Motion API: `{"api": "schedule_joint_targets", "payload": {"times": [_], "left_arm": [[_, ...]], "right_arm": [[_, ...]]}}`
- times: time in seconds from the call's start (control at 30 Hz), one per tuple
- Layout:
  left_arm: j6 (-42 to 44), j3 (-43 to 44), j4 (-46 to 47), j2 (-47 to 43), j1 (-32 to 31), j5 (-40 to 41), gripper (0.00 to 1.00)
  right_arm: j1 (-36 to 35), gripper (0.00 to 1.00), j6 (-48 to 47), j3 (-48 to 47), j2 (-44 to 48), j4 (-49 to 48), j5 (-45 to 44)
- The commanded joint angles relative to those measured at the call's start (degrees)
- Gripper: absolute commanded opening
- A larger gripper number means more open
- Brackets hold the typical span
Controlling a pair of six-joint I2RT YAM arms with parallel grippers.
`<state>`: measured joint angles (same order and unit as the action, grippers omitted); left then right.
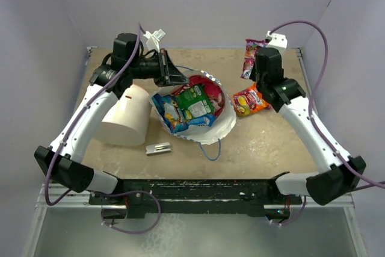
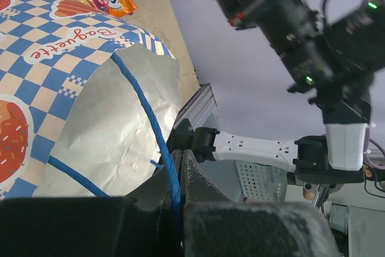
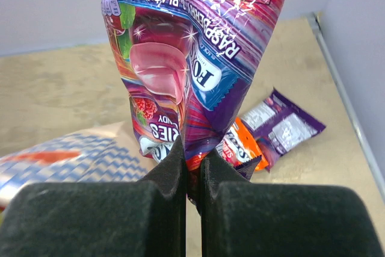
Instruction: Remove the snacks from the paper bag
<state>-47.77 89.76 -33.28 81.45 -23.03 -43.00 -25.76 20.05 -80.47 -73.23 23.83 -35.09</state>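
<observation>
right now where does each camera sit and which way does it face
top external: above and behind the bases, looking down on the table; both arms show.
left wrist: on the left arm, looking along the paper bag's checkered wall toward the right arm; left gripper pinches its blue handle.
right wrist: on the right arm, looking toward the table's far right corner; right gripper clamps a raspberry packet.
shared: orange packet shows in all three.

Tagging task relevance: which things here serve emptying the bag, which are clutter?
Job: white-and-blue checkered paper bag; glossy foil snack packets inside; pink raspberry foil packet in right claw; orange foil packet on table.
Clutter: plain white cylinder; small grey metal clip.
</observation>
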Motion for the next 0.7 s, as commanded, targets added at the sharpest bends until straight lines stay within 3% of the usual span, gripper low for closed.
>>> {"api": "schedule_joint_targets", "payload": {"times": [0.0, 0.27, 0.43, 0.67], "left_arm": [[3.50, 3.48, 0.08, -0.42, -0.36, -0.77, 0.00], [5.83, 5.37, -2.46, 1.40, -0.39, -1.03, 0.00], [7.94, 8.28, -5.81, 3.38, -0.38, -0.23, 0.00], [8.06, 8.41, -6.32, 4.22, -0.40, 0.23, 0.00]], "right_arm": [[8.52, 0.00, 11.49, 3.76, -0.26, -7.73, 11.42], [28.42, 0.00, 26.07, 16.32, -6.51, -20.30, 32.26], [35.10, 0.00, 32.17, 18.19, -11.79, -25.71, 35.34], [38.40, 0.00, 37.86, 16.88, -19.15, -28.48, 36.15]]}}
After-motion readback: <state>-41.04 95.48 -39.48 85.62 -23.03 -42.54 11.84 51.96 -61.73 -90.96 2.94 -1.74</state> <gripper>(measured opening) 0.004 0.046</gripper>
